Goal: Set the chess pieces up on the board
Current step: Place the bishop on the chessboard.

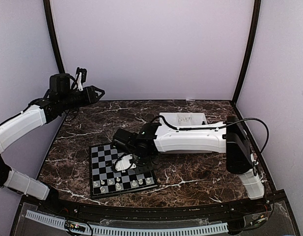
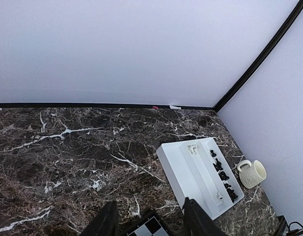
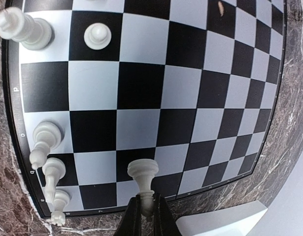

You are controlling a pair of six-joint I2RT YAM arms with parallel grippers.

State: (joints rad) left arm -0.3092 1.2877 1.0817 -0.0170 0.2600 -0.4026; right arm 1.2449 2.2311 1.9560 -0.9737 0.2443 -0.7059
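Top external shows the board (image 1: 99, 157) lying flat toward the surface's (image 1: 190, 182) near edge, left of centre, with white pieces (image 1: 119, 186) ranged along the board's near side. The right gripper (image 1: 136, 160) is down over the board, while the left gripper (image 1: 96, 93) hangs high over the far left corner. Only the right wrist view shows the grip: the right gripper is clamped on the top of a white piece (image 3: 143, 174). That piece stands about upright near one edge of the board, base toward the squares, its long axis in line with the fingers (image 3: 131, 219); whether the base touches I cannot tell. Only the left wrist view shows the mug (image 2: 252, 173) by the right edge and what the tray (image 2: 183, 169) holds: black pieces (image 2: 221, 172) and a few white. The left gripper's fingers (image 2: 106, 223) stand apart, with nothing between them.
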